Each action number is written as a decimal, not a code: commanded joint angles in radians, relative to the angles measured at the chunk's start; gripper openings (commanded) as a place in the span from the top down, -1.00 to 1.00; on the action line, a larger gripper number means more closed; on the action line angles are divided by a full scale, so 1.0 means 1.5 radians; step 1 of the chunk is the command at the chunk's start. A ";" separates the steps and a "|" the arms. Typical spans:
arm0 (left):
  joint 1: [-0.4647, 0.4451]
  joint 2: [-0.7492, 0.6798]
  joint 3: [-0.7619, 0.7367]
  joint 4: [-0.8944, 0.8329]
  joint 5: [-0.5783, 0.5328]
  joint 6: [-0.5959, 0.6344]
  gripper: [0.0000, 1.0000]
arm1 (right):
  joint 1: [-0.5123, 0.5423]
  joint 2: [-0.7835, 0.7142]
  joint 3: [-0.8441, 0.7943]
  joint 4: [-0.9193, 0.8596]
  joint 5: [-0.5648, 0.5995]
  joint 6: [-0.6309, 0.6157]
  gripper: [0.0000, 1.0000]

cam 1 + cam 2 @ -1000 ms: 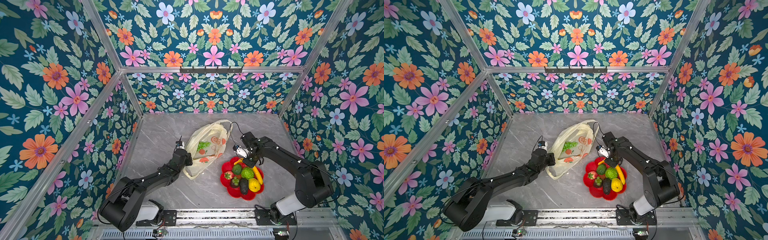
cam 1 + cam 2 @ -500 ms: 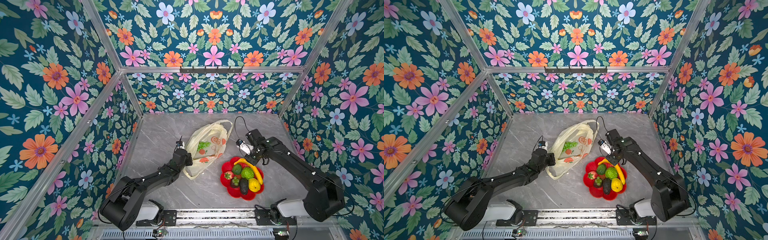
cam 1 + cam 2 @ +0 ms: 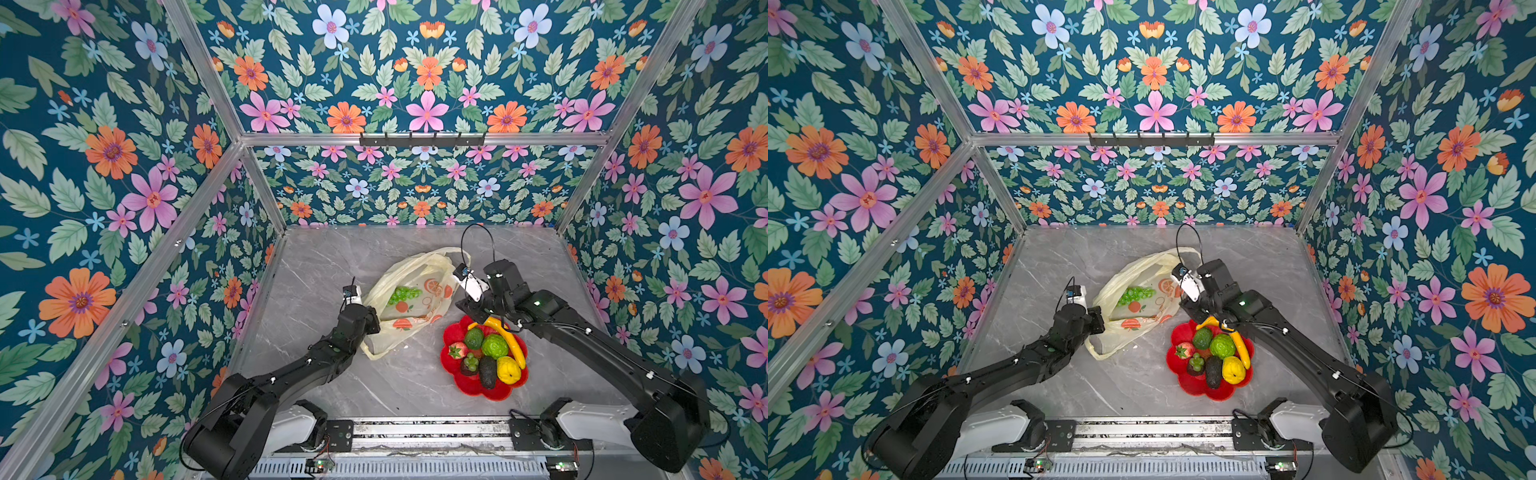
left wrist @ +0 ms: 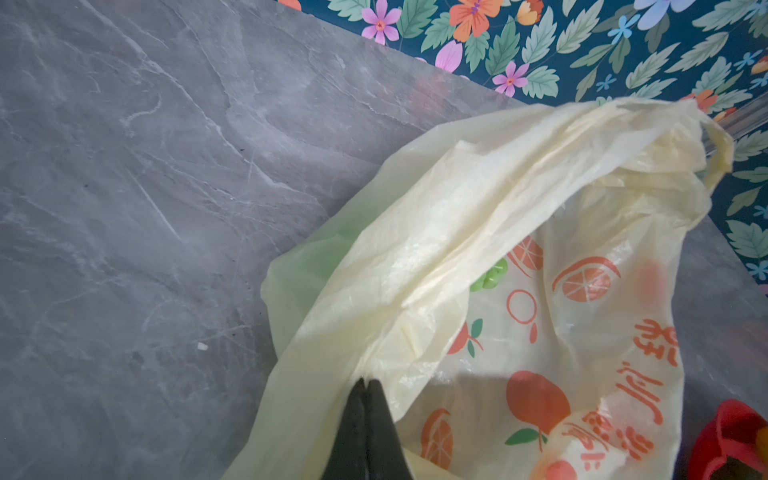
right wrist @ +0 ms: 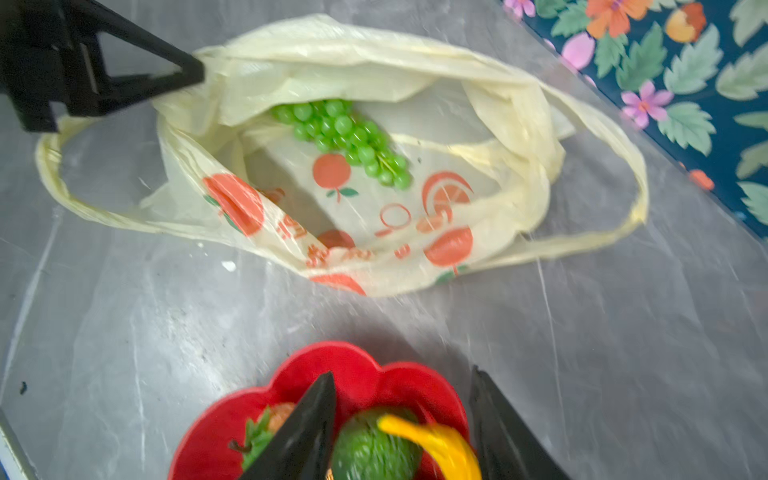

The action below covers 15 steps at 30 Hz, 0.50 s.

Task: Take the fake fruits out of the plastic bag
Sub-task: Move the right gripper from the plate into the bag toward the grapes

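Both top views are bright, sharp and evenly lit from above. Only soft, faint shadows fall on the table point(image 3: 316, 266), and the straight frame bars point(image 3: 291, 139) splay outward toward the edges. In the left wrist view the table carries a pale sheen, and the left claw point(image 4: 365, 380) is a dark, soft-edged shape. The right wrist view is motion-smeared, blurring the banana point(image 5: 432, 444), plate point(image 5: 365, 357) and right claw point(image 5: 403, 372).

Green grape bunch point(image 5: 345, 133) lying inside the open plastic bag point(image 5: 498, 124).
The left gripper point(image 5: 195, 72) pinches the bag's rim; the right gripper point(image 5: 401, 374) has its jaws spread over the red plate point(image 5: 353, 361), with the banana point(image 5: 436, 440) and avocado point(image 5: 370, 451) between them.
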 commanded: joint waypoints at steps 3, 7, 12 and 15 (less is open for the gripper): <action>0.001 -0.040 -0.013 0.018 -0.055 0.007 1.00 | 0.059 0.122 0.069 0.106 -0.059 -0.056 -0.10; 0.001 -0.073 -0.020 0.019 -0.067 0.025 1.00 | 0.084 0.217 0.121 0.141 -0.079 -0.065 -0.10; 0.002 -0.109 -0.034 0.024 -0.083 0.037 1.00 | 0.116 0.326 0.162 0.190 -0.076 -0.063 -0.10; 0.003 -0.122 -0.036 0.018 -0.103 0.038 1.00 | 0.126 0.370 0.176 0.228 -0.066 -0.043 -0.10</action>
